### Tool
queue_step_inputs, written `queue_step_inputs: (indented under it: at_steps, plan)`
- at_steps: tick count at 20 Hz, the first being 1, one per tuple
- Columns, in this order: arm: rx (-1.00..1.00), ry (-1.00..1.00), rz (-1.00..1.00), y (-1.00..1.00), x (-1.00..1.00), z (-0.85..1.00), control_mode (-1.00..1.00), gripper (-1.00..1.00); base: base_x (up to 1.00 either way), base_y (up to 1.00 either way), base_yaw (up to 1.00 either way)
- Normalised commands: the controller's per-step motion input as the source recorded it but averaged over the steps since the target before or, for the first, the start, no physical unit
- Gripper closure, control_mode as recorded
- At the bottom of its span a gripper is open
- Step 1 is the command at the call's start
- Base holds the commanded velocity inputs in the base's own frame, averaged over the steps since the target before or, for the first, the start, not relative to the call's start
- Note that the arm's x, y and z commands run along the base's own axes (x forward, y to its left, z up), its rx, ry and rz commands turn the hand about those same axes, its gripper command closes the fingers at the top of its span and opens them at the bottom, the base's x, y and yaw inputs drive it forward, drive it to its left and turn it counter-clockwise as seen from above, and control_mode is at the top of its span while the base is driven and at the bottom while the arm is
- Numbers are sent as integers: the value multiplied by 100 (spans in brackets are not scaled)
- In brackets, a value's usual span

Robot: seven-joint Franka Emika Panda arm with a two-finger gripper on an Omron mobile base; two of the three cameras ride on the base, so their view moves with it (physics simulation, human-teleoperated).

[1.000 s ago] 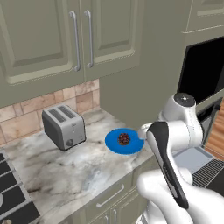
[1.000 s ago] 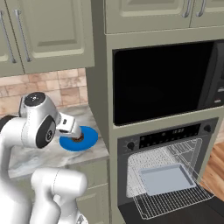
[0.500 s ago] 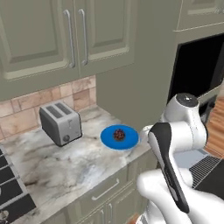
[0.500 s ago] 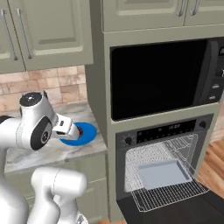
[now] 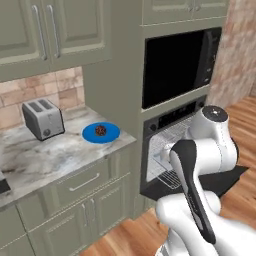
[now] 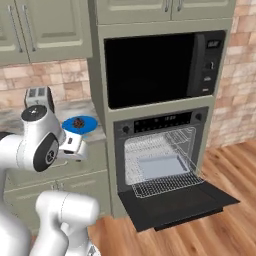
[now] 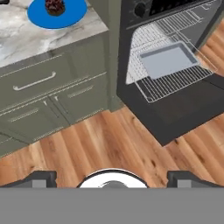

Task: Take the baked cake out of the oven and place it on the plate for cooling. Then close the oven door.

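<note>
The small dark brown cake [image 5: 100, 130] [image 6: 78, 122] [image 7: 54, 5] sits on the blue plate [image 5: 113, 134] [image 6: 91, 124] [image 7: 72, 14] on the marble counter, left of the oven. The oven [image 5: 172, 119] [image 6: 159, 123] has its door [image 6: 177, 202] [image 7: 175, 109] dropped fully open. A wire rack with a grey tray [image 6: 157, 166] [image 7: 167, 59] is pulled partway out. My gripper [image 7: 113, 178] is open, its fingertips far apart with nothing between them. It hangs over the wood floor in front of the lower cabinets, apart from both the plate and the door.
A silver toaster [image 5: 42, 119] [image 6: 39, 97] stands at the back of the counter. The black microwave [image 5: 177, 65] [image 6: 160, 67] is built in above the oven. Drawers and cabinet doors [image 7: 43, 94] lie under the counter. A brick wall [image 6: 242, 75] rises to the right.
The whole picture has shifted, so the base has moved back and toward the oven. The cake stays on the plate. The gripper stays open.
</note>
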Motion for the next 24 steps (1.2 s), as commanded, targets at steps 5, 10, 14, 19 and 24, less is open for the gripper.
queue_step_inputs:
  at_steps: [5,10,14,19,24]
  plan:
    - [0,0,0,0,0,0,100,-100,-1,-98,15]
    - [0,0,0,0,0,0,100,-100,0,-100,19]
    - [0,0,0,0,0,0,100,-100,11,-81,18]
    - [0,0,0,0,0,0,100,-100,21,-62,23]
    - [0,0,0,0,0,0,100,-100,6,-65,39]
